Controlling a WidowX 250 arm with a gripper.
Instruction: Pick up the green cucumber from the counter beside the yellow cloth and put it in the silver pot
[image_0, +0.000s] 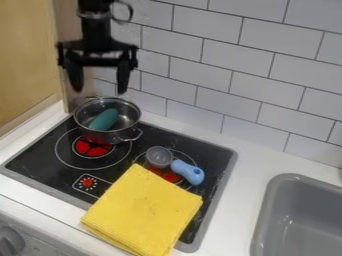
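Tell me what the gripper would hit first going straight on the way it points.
The gripper would probably meet the metal pot: its rim or the teal object inside, though depth is unclear.

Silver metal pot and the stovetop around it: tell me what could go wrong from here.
The black end effector hangs open above the silver metal pot; lowered off-centre, a finger might catch the rim.

The teal rounded object lies inside the pot and could roll or slip if pinched.

The folded yellow cloth lies partly on the black glass stovetop and might scorch if that is hot, which I can't tell.
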